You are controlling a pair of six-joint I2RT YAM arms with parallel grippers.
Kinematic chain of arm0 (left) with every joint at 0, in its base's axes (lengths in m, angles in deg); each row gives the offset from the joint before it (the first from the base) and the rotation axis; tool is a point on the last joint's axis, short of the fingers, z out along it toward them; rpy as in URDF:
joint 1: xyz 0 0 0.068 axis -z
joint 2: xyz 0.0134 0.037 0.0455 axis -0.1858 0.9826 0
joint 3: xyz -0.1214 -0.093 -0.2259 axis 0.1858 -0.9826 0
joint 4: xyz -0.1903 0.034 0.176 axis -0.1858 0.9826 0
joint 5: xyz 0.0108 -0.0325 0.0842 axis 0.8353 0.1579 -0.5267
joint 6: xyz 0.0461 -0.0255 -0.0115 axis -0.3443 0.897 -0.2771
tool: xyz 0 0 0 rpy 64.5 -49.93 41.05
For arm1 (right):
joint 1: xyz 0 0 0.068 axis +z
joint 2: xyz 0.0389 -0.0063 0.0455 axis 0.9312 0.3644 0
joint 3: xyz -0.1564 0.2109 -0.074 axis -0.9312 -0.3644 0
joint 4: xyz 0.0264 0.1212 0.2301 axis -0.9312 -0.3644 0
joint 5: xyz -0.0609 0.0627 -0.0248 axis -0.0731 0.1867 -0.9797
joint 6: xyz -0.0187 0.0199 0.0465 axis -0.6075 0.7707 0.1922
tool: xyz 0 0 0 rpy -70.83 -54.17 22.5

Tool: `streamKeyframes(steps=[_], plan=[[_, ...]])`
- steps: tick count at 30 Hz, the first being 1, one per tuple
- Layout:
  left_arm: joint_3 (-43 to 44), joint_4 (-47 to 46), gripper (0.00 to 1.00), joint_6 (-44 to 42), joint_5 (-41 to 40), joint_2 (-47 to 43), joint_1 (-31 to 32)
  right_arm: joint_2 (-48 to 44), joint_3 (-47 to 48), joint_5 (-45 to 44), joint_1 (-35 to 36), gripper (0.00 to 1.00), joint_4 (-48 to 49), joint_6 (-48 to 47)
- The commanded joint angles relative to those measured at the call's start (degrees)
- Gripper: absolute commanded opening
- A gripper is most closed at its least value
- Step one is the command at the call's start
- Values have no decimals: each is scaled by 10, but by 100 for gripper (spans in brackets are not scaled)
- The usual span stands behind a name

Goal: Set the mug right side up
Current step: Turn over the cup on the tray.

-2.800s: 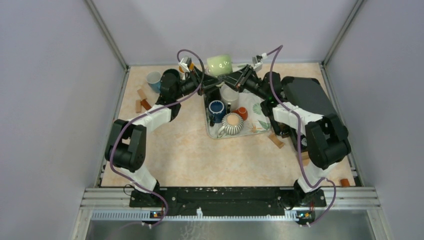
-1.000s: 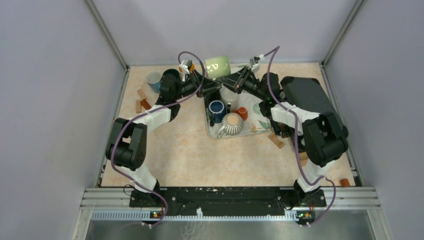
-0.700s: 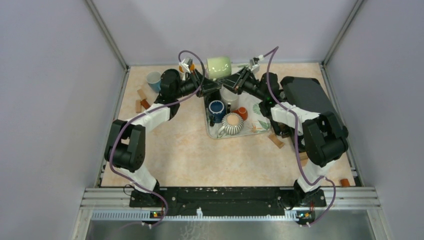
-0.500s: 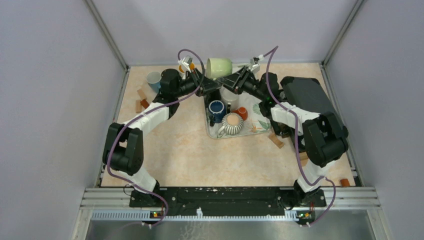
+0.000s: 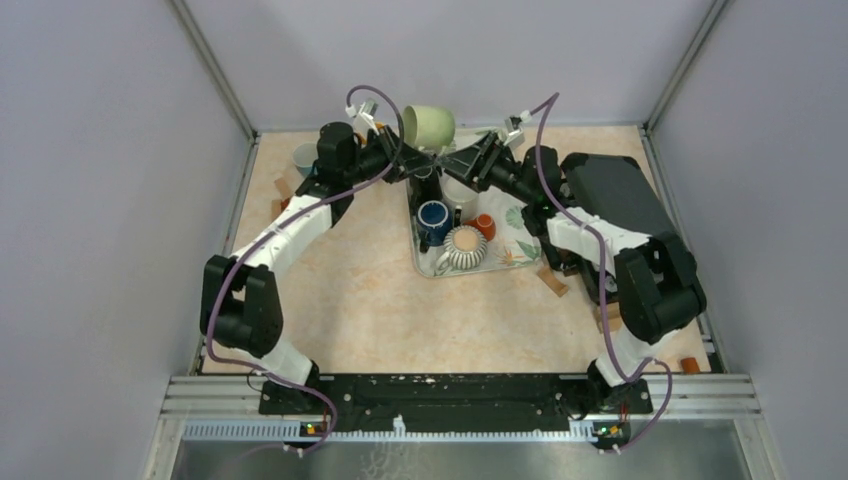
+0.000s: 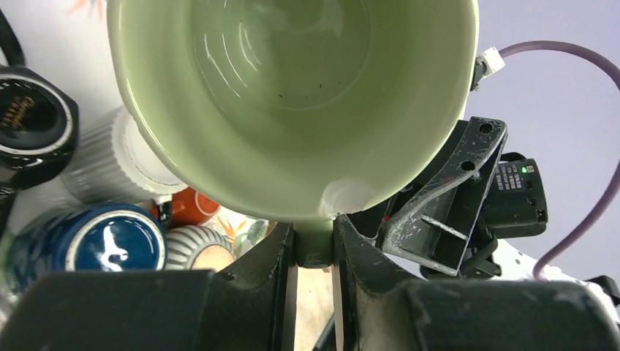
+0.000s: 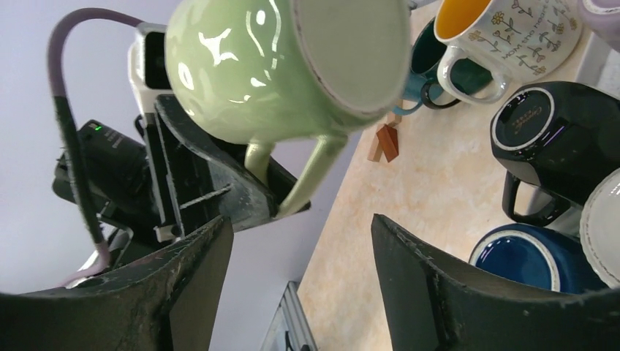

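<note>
While the left gripper [image 6: 314, 247] is pinched tight on the handle of the green mug [image 6: 292, 95], the mug hangs in the air above the far end of the tray [image 5: 517, 250]. The mug is tipped on its side, with its open mouth facing the left arm and its handle pointing down. The right gripper [image 7: 300, 227] sits close by the mug with its two fingers spread wide, and it has nothing in them. Down on the tray sit a blue mug [image 5: 433, 214], a striped mug [image 5: 465, 248], a little orange cup [image 5: 484, 226] and a black mug [image 7: 545, 128]. A light blue cup [image 5: 303, 155] stands on the table near the left arm.
</note>
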Motion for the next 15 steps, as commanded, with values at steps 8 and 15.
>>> streamKeyframes(steps=[8, 15], plan=[[83, 80, 0, -133, -71, -88, -11, -74, -3, -25, 6, 83, -64, -70], [104, 155, 0, -173, -93, -99, -29, -110, -3, -42, 6, 94, -134, -113]])
